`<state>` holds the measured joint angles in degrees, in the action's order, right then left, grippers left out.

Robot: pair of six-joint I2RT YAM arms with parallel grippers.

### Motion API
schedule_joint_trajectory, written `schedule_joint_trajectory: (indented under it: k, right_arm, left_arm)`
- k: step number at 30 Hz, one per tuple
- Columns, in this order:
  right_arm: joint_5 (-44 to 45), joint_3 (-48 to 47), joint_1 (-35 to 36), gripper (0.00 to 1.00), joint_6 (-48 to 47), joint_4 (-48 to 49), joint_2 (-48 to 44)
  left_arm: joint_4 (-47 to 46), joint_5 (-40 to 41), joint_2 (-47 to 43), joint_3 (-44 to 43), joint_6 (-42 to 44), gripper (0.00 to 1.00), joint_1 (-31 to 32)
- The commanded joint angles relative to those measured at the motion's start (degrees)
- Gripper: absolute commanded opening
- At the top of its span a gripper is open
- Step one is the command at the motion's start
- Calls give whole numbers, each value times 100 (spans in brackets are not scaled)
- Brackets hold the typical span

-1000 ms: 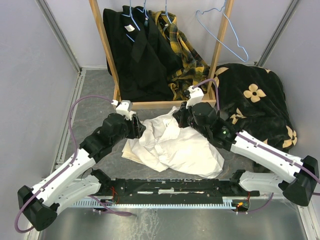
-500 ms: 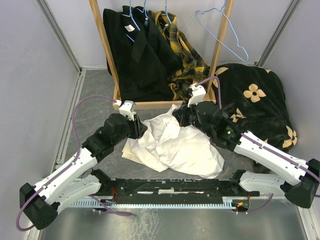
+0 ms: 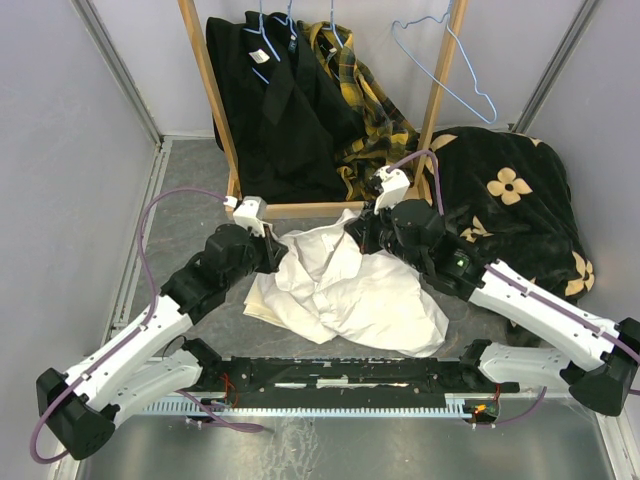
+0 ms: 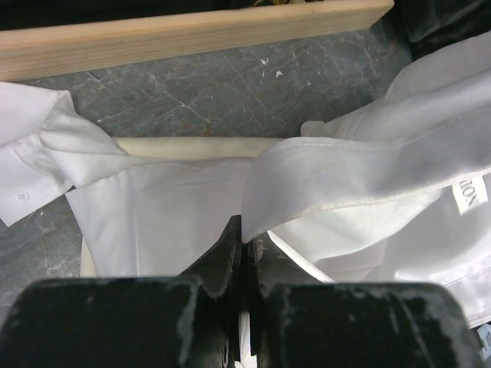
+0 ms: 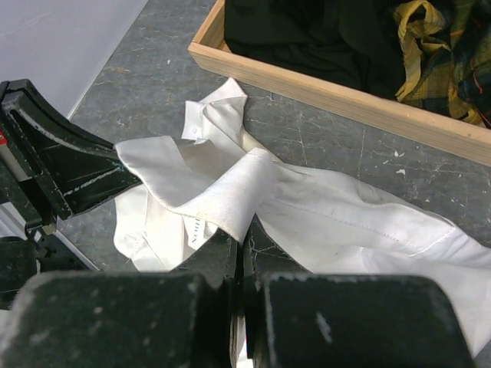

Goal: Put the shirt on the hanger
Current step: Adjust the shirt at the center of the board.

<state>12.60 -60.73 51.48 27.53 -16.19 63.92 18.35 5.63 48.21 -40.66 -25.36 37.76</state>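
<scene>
A white tag inside the shirt bears dark letters starting "NO", the rest unreadable; the left claw is pinched tight on the collar band, tag to its right; the right claw grips the same band, closed; the shirt lies crumpled on the worktop between both claws.

One left gripper, one right gripper, one white shirt, one cream cloth. One bare blue hanger, at least three clothed blue hangers. One wooden frame, one black flowered blanket.
</scene>
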Motion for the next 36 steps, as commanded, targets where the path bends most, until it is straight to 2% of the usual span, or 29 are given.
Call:
schedule_joint_trajectory:
  k: [1,18,24,28,36]
  right_arm:
    - [-299,-401,-7,0,-182,202,32]
    - [-747,-631,-22,0,-208,263,-119]
    - [-170,-1397,-22,0,-520,-380,-130]
    - [218,-2154,-16,0,-1064,-1001,76]
    - [365,-3010,-16,0,-1850,-881,155]
  left_arm:
    - [15,260,-101,-430,-120,3,16]
    - [401,281,-250,-931,-161,3,21]
    - [923,348,-119,-1882,49,3,21]
    - [1254,711,-45,-2659,374,3,22]
    - [1335,731,40,-3688,751,3,22]
